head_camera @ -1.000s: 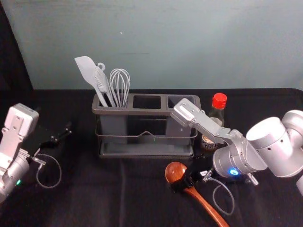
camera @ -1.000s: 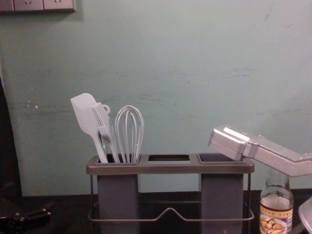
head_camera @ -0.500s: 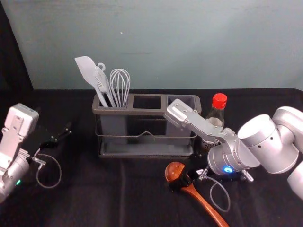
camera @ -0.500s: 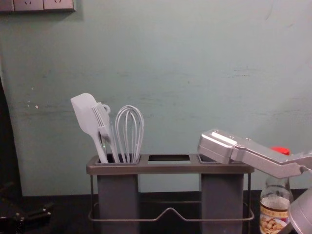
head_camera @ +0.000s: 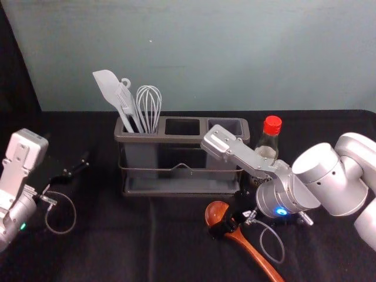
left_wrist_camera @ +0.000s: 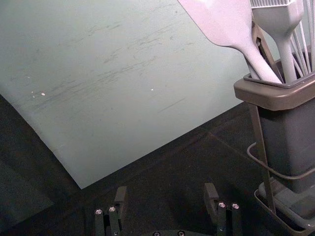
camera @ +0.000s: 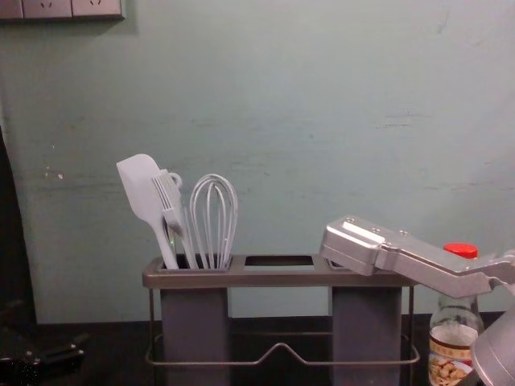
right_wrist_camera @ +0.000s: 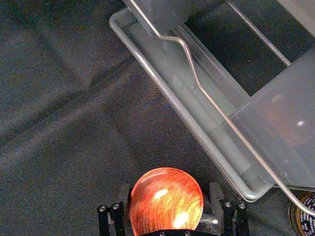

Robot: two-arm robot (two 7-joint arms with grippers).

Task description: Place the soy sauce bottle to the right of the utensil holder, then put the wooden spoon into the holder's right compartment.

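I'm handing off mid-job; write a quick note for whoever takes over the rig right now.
Right tool: open, fingers either side of the wooden spoon near its bowl, not closed on it.
Left tool: open, idle, left of the holder.
Done: soy sauce bottle stands right of the holder.
Left to do: grip the spoon, lift it, put it in the holder's right compartment.

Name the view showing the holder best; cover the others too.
The head view: the holder shows all three compartments and base, though the right arm, gripper at the spoon, crosses one end. The chest view gives the front, cut off below; the left wrist view, the end with the spatula; the right wrist view, base and wire.
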